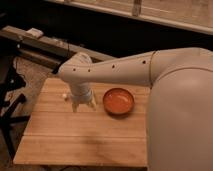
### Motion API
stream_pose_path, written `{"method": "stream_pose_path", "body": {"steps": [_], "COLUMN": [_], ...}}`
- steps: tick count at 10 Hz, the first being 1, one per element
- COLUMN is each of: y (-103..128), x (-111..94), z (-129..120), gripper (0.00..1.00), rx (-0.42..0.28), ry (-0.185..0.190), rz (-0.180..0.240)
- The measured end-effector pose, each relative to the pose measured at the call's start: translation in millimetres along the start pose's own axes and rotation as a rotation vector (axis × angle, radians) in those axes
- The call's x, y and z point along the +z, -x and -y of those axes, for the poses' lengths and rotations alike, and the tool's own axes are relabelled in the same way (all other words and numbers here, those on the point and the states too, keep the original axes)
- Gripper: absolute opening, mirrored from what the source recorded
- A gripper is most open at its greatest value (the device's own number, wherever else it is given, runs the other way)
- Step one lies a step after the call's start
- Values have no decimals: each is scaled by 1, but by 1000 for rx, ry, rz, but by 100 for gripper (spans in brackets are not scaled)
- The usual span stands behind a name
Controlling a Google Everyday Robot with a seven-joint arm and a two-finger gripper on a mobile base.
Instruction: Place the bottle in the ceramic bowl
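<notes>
The ceramic bowl (118, 101) is round and shallow, glossy orange-red inside with a darker rim, and sits on the wooden table (80, 140) right of centre. My gripper (83, 103) hangs down from the white arm just left of the bowl, well above the table top. A small whitish bit (64, 95) shows at the gripper's left side; it may be the bottle, mostly hidden behind the wrist. The gripper does not hold it.
My big white arm (180, 100) fills the right of the view and hides the table's right side. A dark bench with a small pale object (36, 33) runs behind the table. Black stand legs (10, 100) are at the left.
</notes>
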Motion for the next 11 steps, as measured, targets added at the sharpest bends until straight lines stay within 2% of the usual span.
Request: {"method": "stream_pose_path", "body": {"steps": [8,10,11], "y": [4,23,44], "x": [1,16,28], "z": [0,1,2], "gripper": [65,65,65], "rx": [-6,-40,-82], "ry": [5,-2,-5], "rz": [-2,-1,8]}}
